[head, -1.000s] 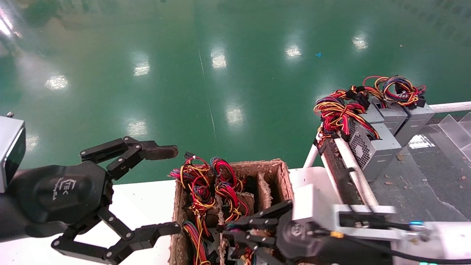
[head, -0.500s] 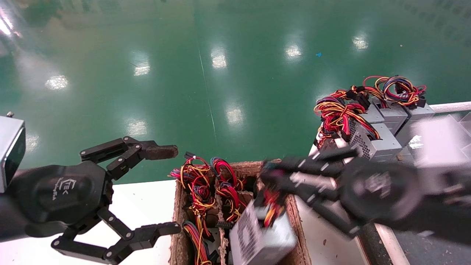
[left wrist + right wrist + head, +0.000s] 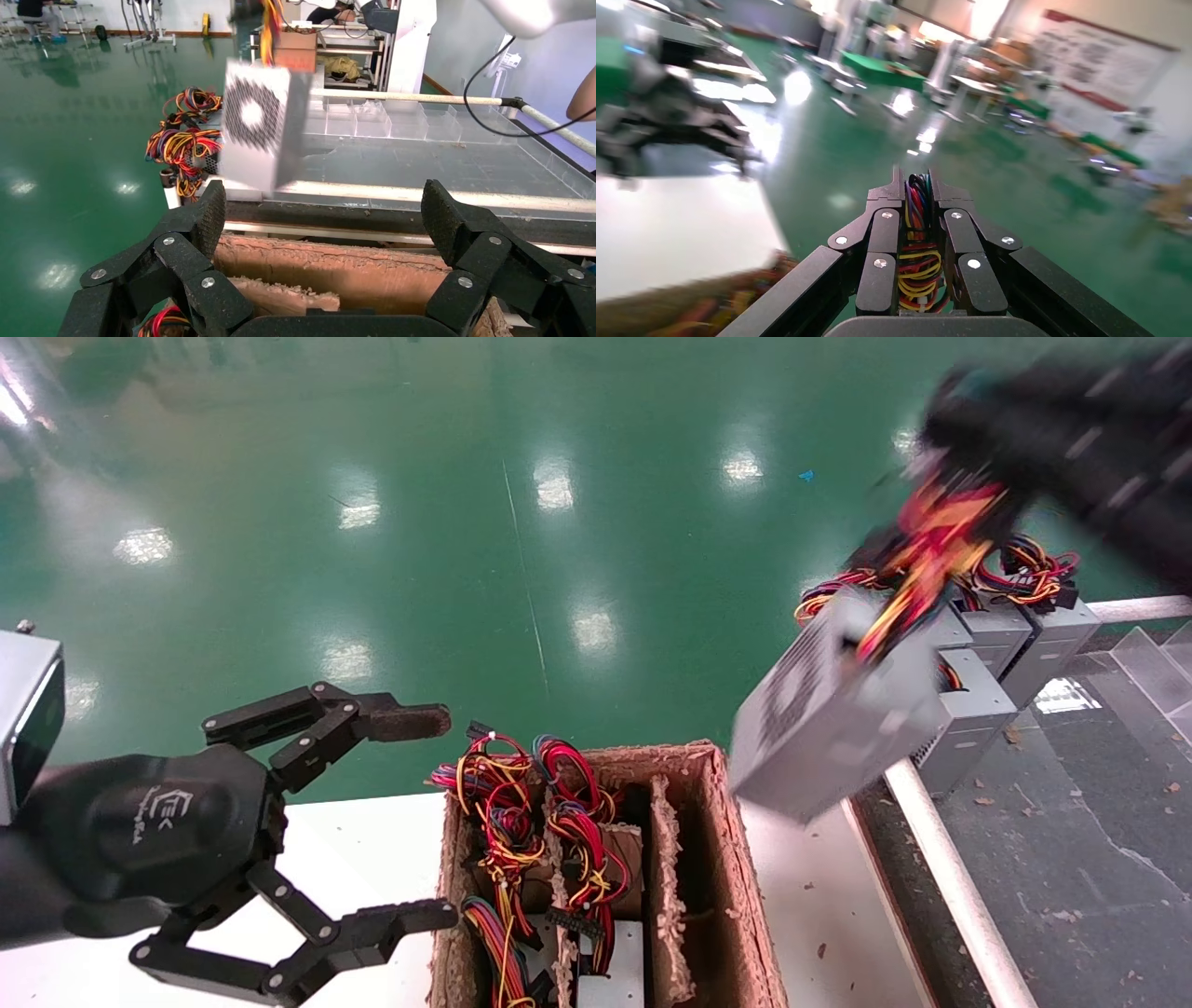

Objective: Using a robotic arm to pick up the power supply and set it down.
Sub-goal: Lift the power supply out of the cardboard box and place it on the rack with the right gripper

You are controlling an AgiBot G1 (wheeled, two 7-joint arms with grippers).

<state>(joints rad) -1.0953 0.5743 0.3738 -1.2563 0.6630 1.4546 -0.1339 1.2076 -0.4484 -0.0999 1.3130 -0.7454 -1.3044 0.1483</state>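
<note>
the right gripper (image 3: pixel 916 184) is clamped on the wire bundle (image 3: pixel 917 556) of the power supply (image 3: pixel 833 710), which hangs in the air, tilted, between the cardboard box (image 3: pixel 722 859) and the conveyor rail (image 3: pixel 941 877); likely a heavy, rigid metal case on a pliant bundle, so it may swing, and gripping the case would be steadier; three more units (image 3: pixel 1001 640) sit on the conveyor, at least two in the box; the left gripper (image 3: pixel 368 822) hovers spread wide beside the box, idle
</note>
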